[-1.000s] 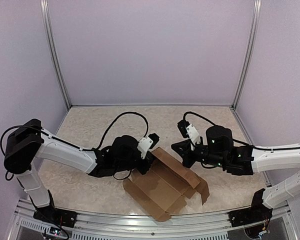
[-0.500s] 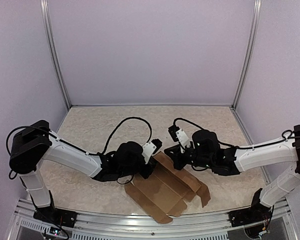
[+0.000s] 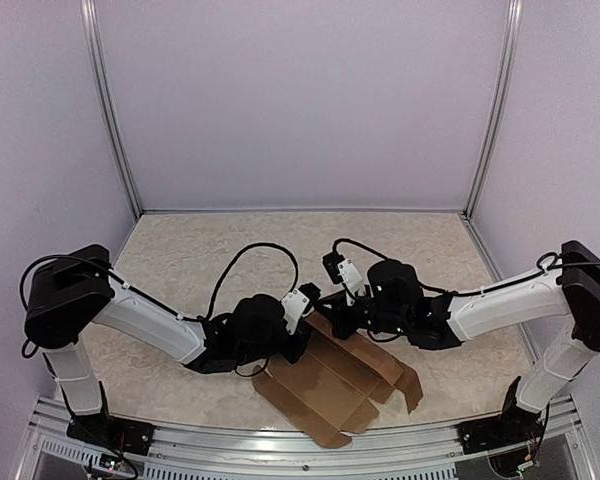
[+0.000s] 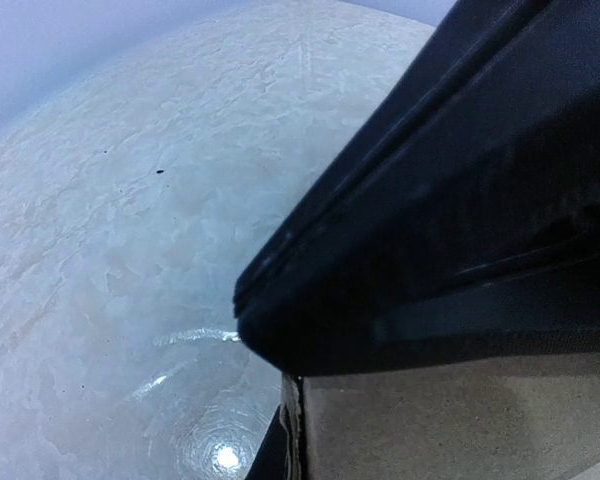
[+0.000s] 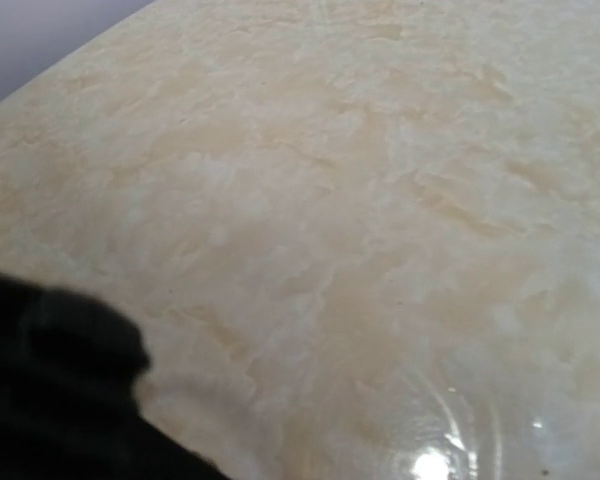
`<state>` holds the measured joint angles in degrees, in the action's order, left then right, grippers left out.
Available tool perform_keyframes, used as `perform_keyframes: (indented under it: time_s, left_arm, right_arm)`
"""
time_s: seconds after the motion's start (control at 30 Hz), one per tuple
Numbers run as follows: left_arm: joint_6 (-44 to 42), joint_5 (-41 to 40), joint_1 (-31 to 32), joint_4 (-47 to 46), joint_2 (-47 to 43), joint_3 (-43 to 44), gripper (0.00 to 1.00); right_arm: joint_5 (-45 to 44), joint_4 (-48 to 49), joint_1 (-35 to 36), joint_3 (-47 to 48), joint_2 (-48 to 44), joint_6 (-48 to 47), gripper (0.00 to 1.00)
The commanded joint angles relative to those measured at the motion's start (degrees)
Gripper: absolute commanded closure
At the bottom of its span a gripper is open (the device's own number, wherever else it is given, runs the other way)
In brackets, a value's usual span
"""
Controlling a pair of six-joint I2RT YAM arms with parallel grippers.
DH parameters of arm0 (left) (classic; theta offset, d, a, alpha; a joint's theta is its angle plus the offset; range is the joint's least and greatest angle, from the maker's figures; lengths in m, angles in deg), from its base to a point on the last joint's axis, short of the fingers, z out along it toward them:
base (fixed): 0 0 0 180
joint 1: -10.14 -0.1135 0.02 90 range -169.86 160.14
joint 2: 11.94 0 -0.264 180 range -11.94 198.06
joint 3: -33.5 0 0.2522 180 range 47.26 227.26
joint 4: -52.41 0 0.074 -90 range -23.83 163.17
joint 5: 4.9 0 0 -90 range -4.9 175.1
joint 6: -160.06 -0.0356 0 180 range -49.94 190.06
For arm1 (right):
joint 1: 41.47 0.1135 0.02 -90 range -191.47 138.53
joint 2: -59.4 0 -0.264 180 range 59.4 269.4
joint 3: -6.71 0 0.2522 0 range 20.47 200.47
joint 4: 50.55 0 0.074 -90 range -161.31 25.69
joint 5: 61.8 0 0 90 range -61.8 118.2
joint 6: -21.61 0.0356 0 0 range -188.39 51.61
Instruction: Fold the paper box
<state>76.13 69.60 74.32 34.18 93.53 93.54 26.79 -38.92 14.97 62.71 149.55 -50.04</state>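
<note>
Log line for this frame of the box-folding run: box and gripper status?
box: partly folded sheet on table | left gripper: shut on box's far corner | right gripper: shut, nothing seen held, beside that corner

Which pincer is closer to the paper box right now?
Left, narrowly. The left pincer is at the paper box on its far-left edge, cardboard against its finger. The right pincer hovers by the far corner; its camera shows only table.
</note>
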Motion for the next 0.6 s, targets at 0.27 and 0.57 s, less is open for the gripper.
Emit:
perform_keyframes:
  time_s: [0.27, 0.57]
  left_arm:
    - [3.00, -0.89, 1.03, -4.70, 2.66, -1.69, 0.87]
    - [5.22, -0.31, 1.16, -9.32, 2.58, -4.89, 0.70]
  right_arm:
    - [5.75, 4.23, -0.44, 0.67, 6.14, 4.95, 1.00]
    - [4.40, 4.22, -0.37, -1.92, 6.37, 5.46, 1.00]
